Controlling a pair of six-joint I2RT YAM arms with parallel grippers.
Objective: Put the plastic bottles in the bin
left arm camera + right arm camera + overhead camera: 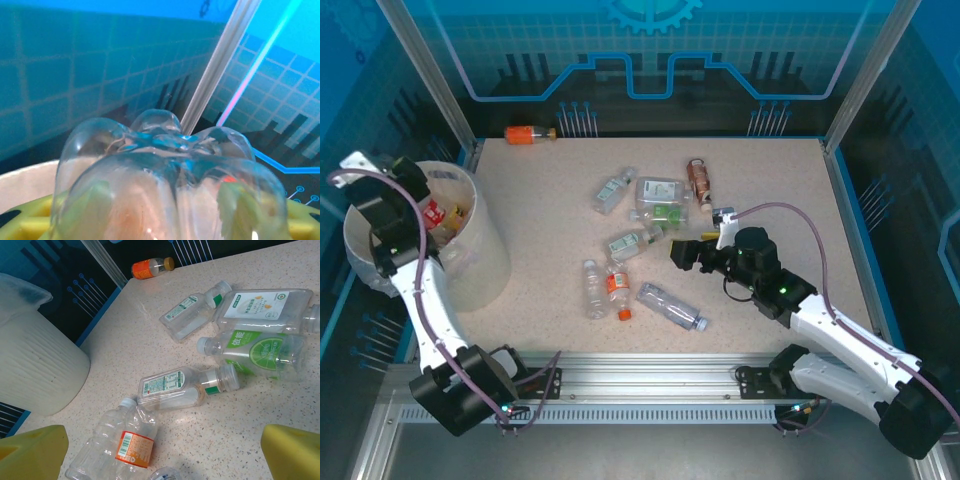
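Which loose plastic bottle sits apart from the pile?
The orange plastic bottle with the orange-brown cap, lying alone at the far edge of the table beyond the cream-white bin. The other loose bottles are clustered mid-table.

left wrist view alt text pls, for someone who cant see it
The lobed base of a clear plastic bottle looms close up, held between the left gripper's yellow-green fingers. The bin's cream rim curves at lower left, with a blue grid-patterned wall behind.
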